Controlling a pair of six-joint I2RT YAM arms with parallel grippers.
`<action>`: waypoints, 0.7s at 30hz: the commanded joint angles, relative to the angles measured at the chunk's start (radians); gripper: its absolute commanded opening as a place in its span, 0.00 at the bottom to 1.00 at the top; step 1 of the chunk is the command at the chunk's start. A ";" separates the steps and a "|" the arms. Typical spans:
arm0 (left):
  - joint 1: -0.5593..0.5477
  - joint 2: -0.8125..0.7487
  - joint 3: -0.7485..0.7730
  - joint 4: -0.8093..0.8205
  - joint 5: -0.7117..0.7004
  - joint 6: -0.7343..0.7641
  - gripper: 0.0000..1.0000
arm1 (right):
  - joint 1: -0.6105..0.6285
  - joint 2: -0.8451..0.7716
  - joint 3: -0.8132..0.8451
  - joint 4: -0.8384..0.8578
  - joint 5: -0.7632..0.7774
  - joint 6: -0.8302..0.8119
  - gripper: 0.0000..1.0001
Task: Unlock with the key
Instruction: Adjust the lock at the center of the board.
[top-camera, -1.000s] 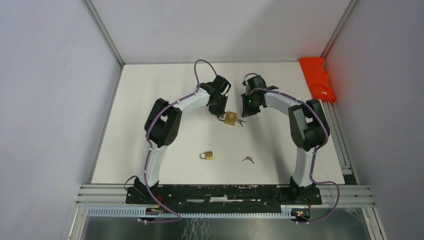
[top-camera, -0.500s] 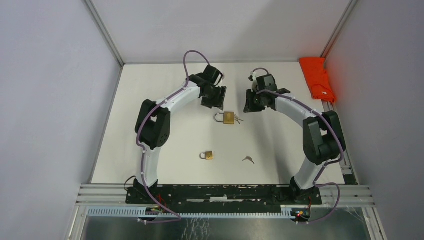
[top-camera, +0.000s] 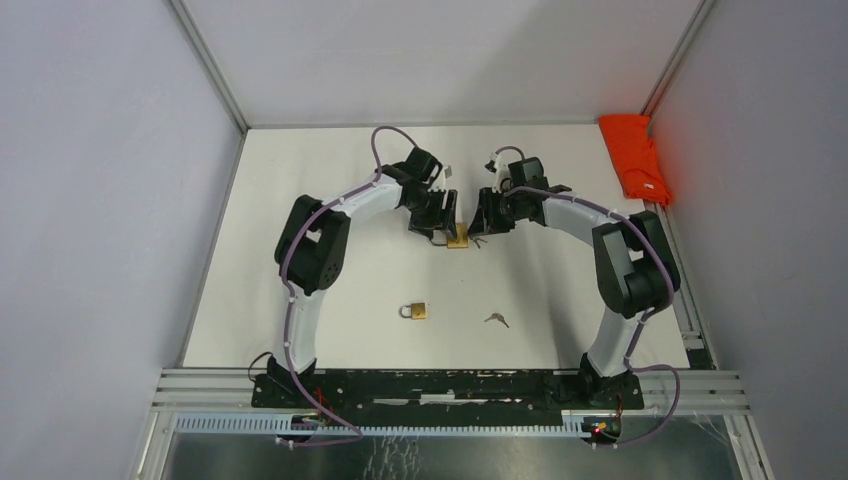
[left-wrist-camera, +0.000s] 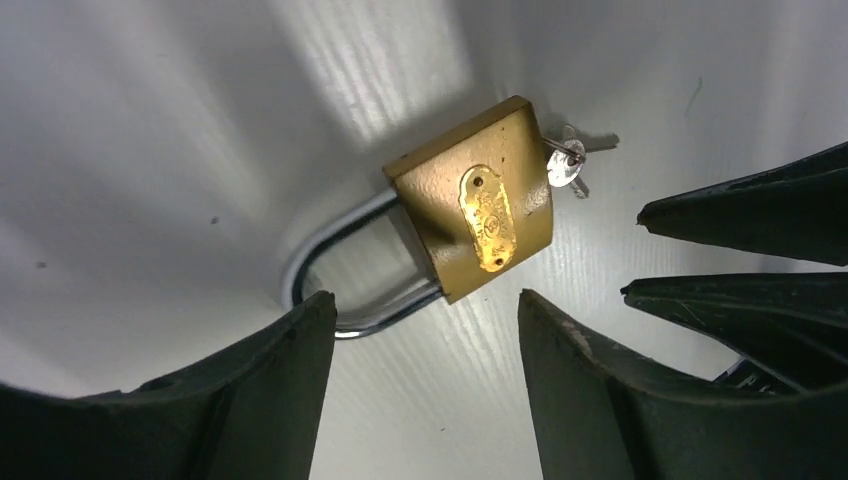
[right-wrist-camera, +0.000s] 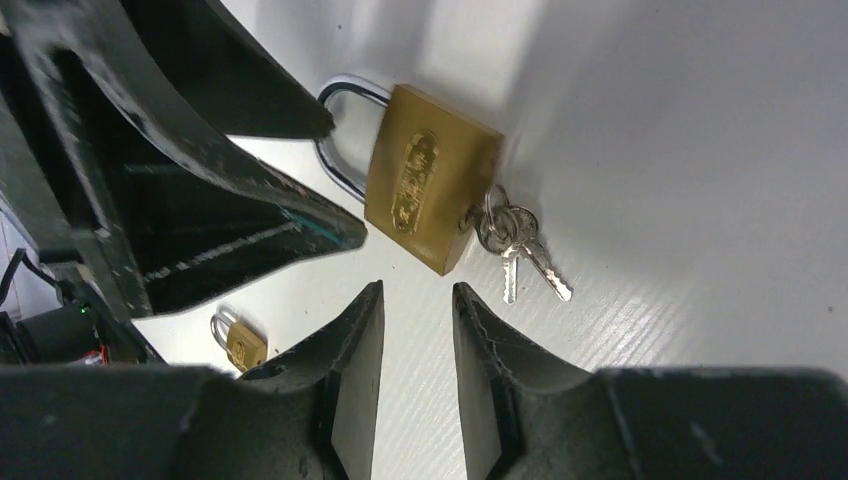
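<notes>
White table (top-camera: 300, 200), spare small padlock (top-camera: 414, 311) and loose key (top-camera: 496, 320) well behind both sets of fingers. Left gripper (left-wrist-camera: 425, 300) wide open, right gripper (right-wrist-camera: 417, 288) part open, both empty, brass padlock (left-wrist-camera: 480, 205) just beyond their tips. Advice: clamp body left, pinch key bunch (right-wrist-camera: 510, 235) squarely before turning

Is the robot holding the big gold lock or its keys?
Nothing is held. The left gripper and right gripper hang open over the padlock, which lies on the table with its keys.
</notes>
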 joint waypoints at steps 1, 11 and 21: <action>0.033 0.018 0.010 0.032 0.007 0.007 0.74 | 0.001 0.018 -0.015 0.051 -0.068 0.012 0.37; 0.033 0.047 -0.029 0.111 0.150 -0.051 0.74 | 0.001 0.048 -0.003 0.040 -0.054 0.029 0.37; 0.033 0.072 -0.180 0.355 0.305 -0.148 0.49 | -0.005 0.094 0.007 0.069 -0.079 0.055 0.37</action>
